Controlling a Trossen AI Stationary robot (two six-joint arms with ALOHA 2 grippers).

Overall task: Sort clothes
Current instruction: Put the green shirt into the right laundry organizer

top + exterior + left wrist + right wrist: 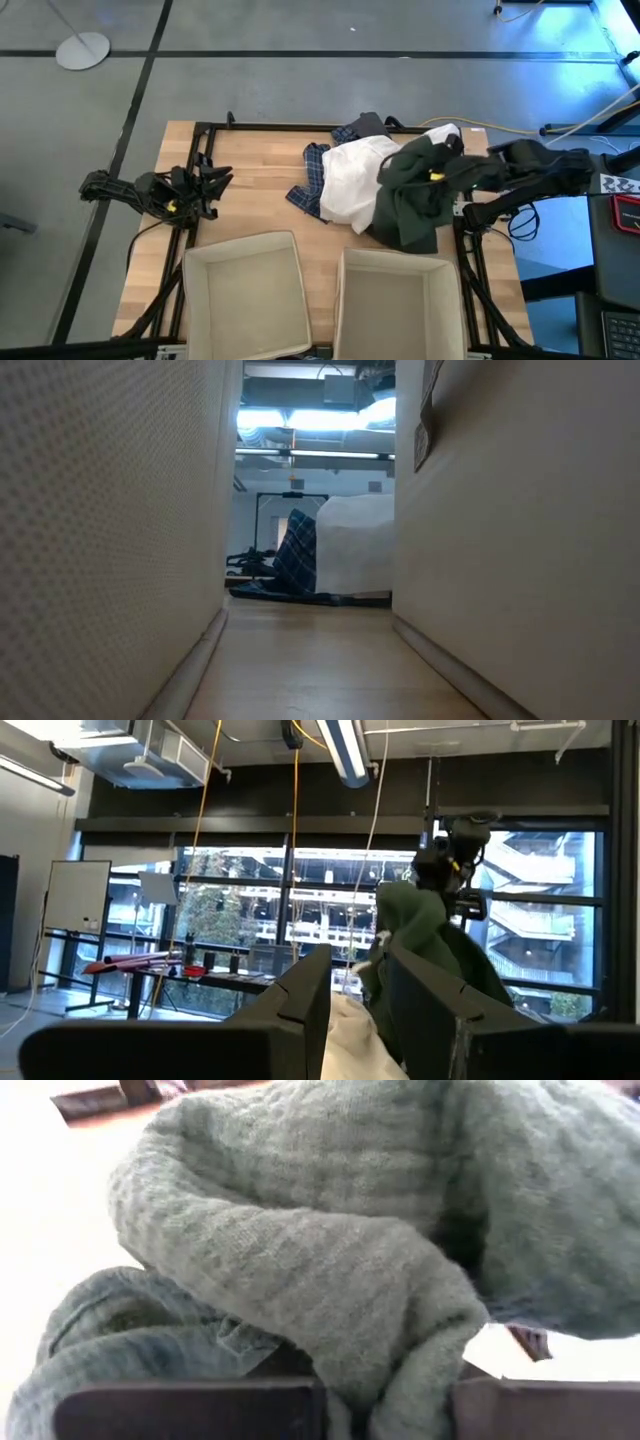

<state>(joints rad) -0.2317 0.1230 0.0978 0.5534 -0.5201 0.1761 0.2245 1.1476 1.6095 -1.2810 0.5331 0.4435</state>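
My right gripper [443, 168] is shut on the dark green garment [412, 200], raised above the table's right half; it also shows in the left wrist view [448, 860]. The large white garment [352, 182] lies piled beside it on the blue-and-white plaid shirt [314, 178], which lies on the table. The dark grey garment [366, 125] lies at the far edge. In the low view the white garment [355, 545] and the plaid shirt [297, 555] show between the boxes. My left gripper [218, 182] waits open at the table's left side. My right gripper pinches a bunched fold of the green garment's knit cloth [400, 1370] between its two fingers, several layers thick. The fingers come at it from above [440, 880]. The garment hangs slack below the gripper [440, 950]; whether its lower end touches the table I cannot tell.
Two beige square fabric boxes stand open at the near edge, one left [196, 262] and one right [345, 262]. A black frame [270, 127] runs around the table. Bare wood [260, 200] lies between my left gripper and the pile.
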